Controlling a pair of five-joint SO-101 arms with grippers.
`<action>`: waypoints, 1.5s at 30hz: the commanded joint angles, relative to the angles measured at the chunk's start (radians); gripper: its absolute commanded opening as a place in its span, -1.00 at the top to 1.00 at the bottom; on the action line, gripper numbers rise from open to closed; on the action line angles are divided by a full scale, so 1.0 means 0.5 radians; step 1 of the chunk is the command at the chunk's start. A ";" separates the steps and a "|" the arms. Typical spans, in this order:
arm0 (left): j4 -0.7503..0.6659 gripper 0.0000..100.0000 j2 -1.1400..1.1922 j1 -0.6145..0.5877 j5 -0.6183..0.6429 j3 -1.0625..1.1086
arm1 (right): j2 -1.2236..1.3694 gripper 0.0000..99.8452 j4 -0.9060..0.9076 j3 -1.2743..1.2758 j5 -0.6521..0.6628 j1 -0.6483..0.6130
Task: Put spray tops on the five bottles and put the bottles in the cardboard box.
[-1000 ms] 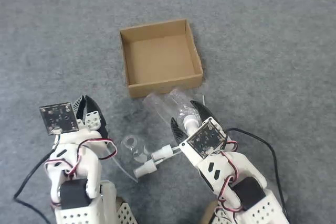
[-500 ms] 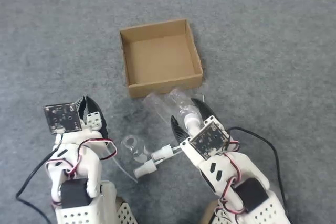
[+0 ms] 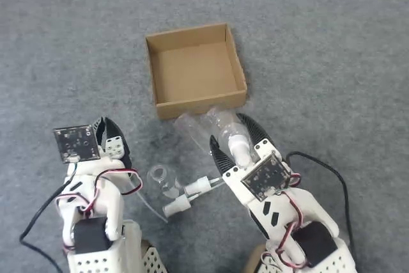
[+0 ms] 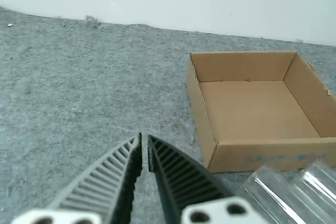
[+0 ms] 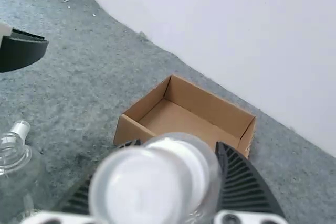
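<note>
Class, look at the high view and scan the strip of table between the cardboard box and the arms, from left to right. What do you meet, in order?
left gripper → uncapped clear bottle → loose spray tops → right gripper, clamped on a capped bottle

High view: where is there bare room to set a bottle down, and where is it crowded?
Bare carpet lies left of the cardboard box and right of it, and the box floor is bare. Crowded: between the box and the two arms, where clear bottles and two spray tops lie by the right gripper, shut on a bottle.
</note>
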 commanded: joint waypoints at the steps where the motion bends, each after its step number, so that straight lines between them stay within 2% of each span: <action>1: -0.028 0.97 -0.025 0.006 -0.015 0.008 | 0.023 0.76 -0.008 -0.209 0.000 0.011; 7: -0.126 0.97 -0.025 -0.006 -0.015 0.060 | 0.413 0.76 -0.011 -0.479 0.000 0.011; 14: -0.117 0.97 -0.025 -0.006 -0.018 0.060 | 0.885 0.76 -0.017 -0.740 -0.003 0.011; 20: -0.114 0.97 -0.025 -0.012 -0.021 0.060 | 1.165 0.76 -0.210 -0.825 -0.003 0.014; 27: -0.117 0.97 -0.025 -0.012 -0.021 0.060 | 1.453 0.76 -0.222 -1.096 -0.003 0.011; 34: -0.126 0.97 -0.025 -0.114 -0.009 0.057 | 1.821 0.76 -0.226 -1.381 -0.003 0.011; 45: -0.126 0.97 -0.025 -0.117 -0.009 0.057 | 2.395 0.76 -0.588 -1.605 0.000 0.048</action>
